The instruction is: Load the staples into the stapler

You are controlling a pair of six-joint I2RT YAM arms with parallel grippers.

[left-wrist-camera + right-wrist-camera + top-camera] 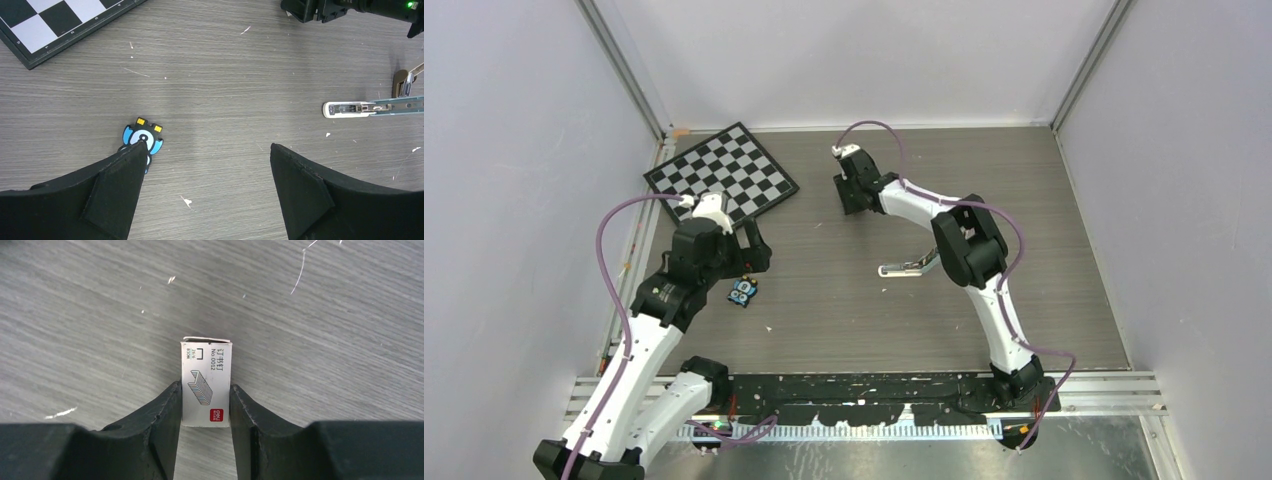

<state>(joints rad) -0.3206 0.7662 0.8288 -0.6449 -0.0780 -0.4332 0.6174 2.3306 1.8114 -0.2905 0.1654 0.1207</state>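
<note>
The stapler (911, 267) lies opened out mid-table, and the left wrist view shows its white base and silver channel (350, 108). My right gripper (205, 390) is at the back of the table (852, 197). Its fingers press both long sides of a small white box (206, 375) with a staple drawing and a red mark, which rests on the table. The staples themselves are out of view. My left gripper (207, 150) hovers open over bare table at the left (749, 262), with nothing between its fingers.
A small black-and-blue gadget (142, 137) lies on the table well below my left gripper's left fingertip (743, 292). A chessboard (722, 175) sits at the back left. White walls enclose the table on three sides.
</note>
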